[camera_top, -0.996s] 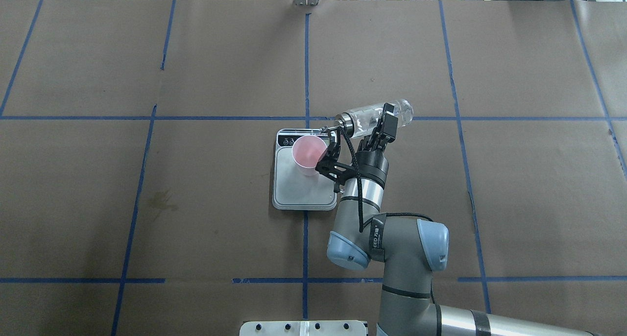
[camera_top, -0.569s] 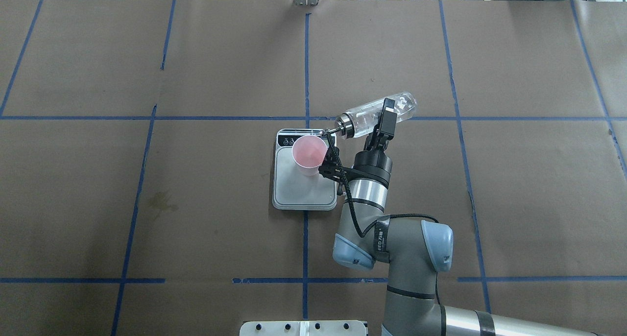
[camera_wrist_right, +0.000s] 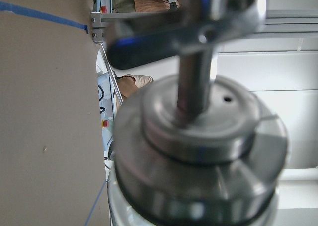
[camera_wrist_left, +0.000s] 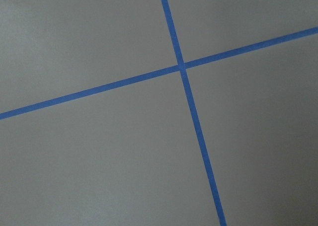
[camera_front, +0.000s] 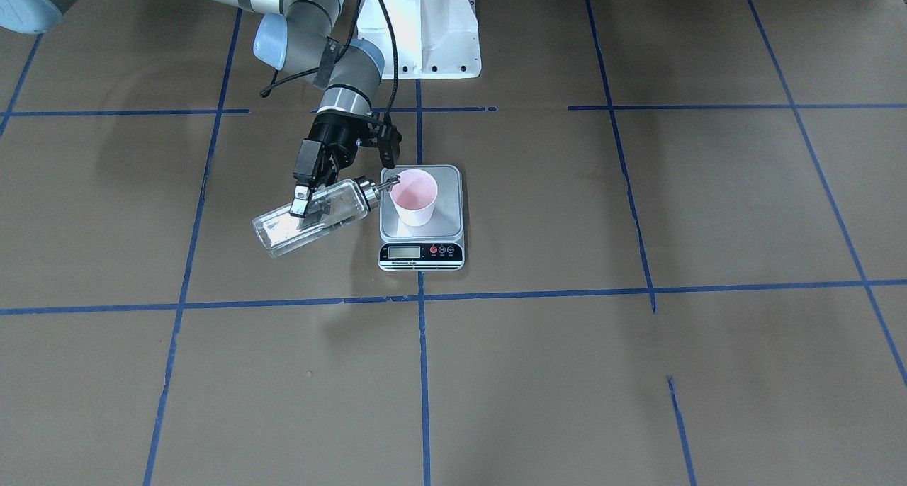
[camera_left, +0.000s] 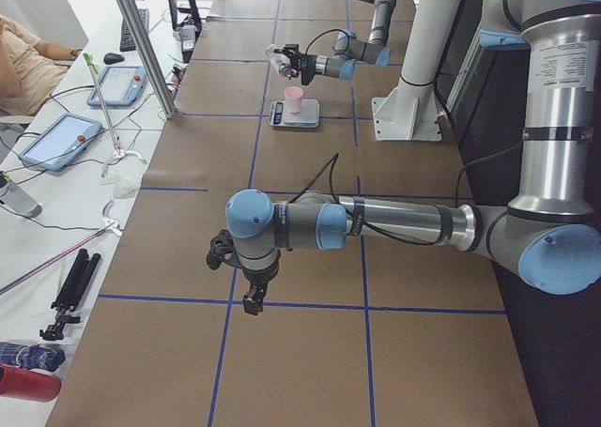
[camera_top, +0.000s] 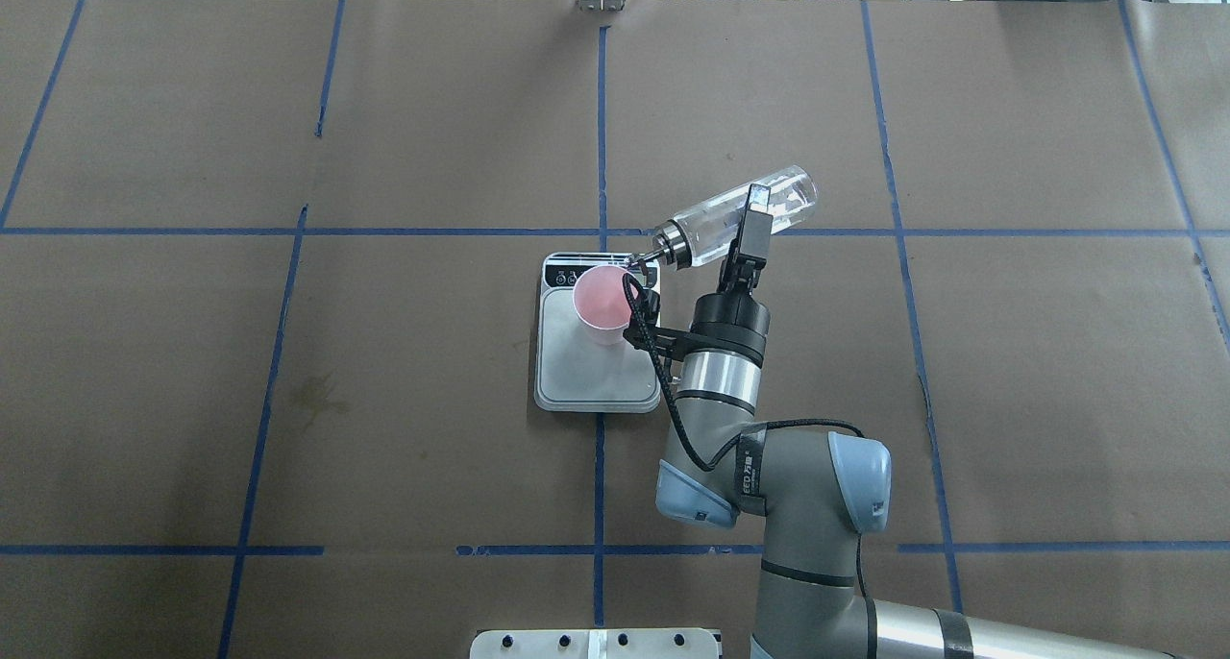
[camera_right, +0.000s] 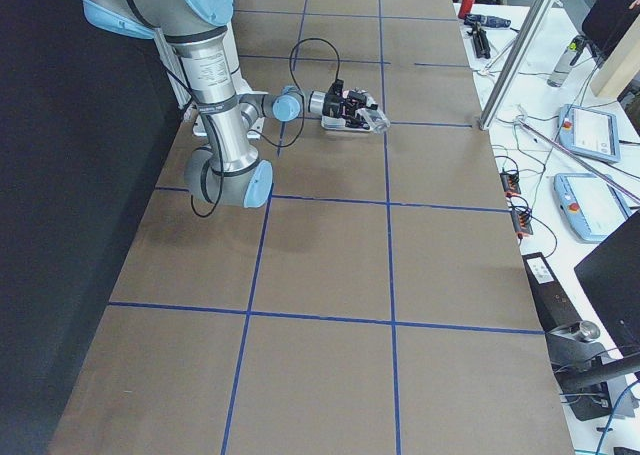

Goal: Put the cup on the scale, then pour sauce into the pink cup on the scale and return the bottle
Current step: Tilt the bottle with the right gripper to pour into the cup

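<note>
The pale pink cup [camera_top: 605, 299] stands upright on the silver scale [camera_top: 596, 378], near the scale's display end; both also show in the front-facing view, the cup [camera_front: 414, 195] and the scale [camera_front: 421, 253]. My right gripper [camera_top: 752, 219] is shut on the clear glass bottle [camera_top: 706, 225], which lies nearly level. Its silver pourer spout [camera_front: 386, 183] reaches the cup's rim. The bottle's cap [camera_wrist_right: 198, 151] fills the right wrist view. My left gripper [camera_left: 252, 303] hangs over bare table far from the scale. I cannot tell whether it is open or shut.
Brown paper with blue tape lines [camera_wrist_left: 181, 67] covers the table. The white robot base mount [camera_front: 425, 25] stands behind the scale. Tablets [camera_left: 56, 141] and cables lie on a side bench beyond the table's far edge.
The right wrist has turned and shifted slightly right, swinging the bottle's base farther back and up. The spout has stayed at the cup's rim. Cup and scale have not moved.
</note>
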`<state>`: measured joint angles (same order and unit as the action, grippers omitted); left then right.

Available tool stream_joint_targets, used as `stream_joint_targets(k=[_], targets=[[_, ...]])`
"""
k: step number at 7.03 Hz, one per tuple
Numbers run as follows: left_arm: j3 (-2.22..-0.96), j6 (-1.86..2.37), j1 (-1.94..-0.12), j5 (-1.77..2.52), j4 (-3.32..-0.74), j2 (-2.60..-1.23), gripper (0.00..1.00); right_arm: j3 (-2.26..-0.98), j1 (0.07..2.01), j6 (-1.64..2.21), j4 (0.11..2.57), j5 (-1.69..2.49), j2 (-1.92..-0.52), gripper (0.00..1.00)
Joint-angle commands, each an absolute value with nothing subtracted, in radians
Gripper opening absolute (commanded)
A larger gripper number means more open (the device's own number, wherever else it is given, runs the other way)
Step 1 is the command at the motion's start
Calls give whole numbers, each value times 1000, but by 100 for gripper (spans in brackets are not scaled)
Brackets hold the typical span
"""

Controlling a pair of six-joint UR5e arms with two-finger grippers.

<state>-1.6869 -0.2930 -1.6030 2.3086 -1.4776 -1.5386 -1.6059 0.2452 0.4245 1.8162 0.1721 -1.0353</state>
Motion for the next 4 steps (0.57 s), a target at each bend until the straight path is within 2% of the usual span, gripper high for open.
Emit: stream_joint_targets(k=[1, 4], targets=[[-1687, -293, -1603, 2309, -1479, -1539, 100, -1605, 244, 359, 1816, 143, -1046, 0], [-1687, -293, -1603, 2309, -1479, -1539, 100, -1606, 245, 357, 1816, 137, -1046, 0]])
